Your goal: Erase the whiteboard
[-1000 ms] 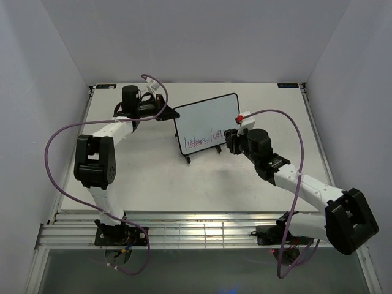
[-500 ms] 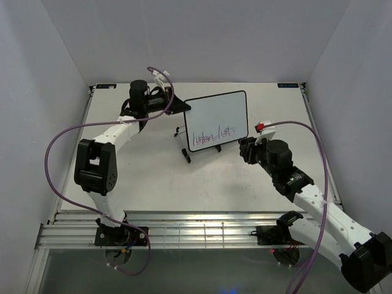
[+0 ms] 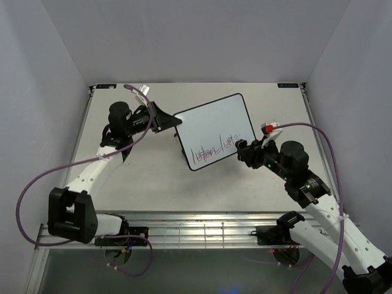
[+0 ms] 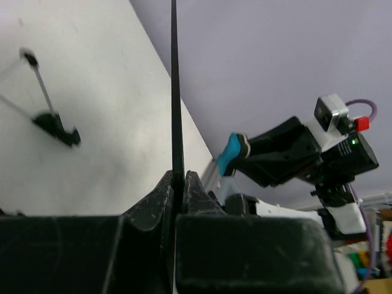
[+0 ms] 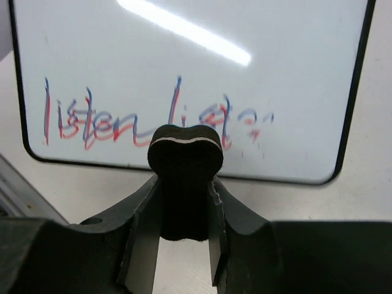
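Note:
The whiteboard [image 3: 214,130], white with a thin black frame, is held off the table, tilted, with red and blue writing [image 3: 211,150] along its lower edge. My left gripper [image 3: 173,122] is shut on the board's left edge. In the left wrist view the board shows edge-on as a thin black line [image 4: 175,92] clamped between the jaws [image 4: 178,184], with a wire stand foot [image 4: 56,122] hanging to the left. My right gripper [image 3: 241,149] is shut on the black bone-shaped eraser [image 5: 185,153] just below the board's [image 5: 190,55] lower right part, near the writing [image 5: 147,119].
White walls close in the table [image 3: 141,177] on the left, back and right. A metal rail [image 3: 184,228] runs along the front edge by the arm bases. Purple cables [image 3: 37,177] loop beside both arms.
My left arm has swung back toward the left and lifted the board off its feet, tilting it. My right gripper has moved in under the board's lower right corner with the eraser.

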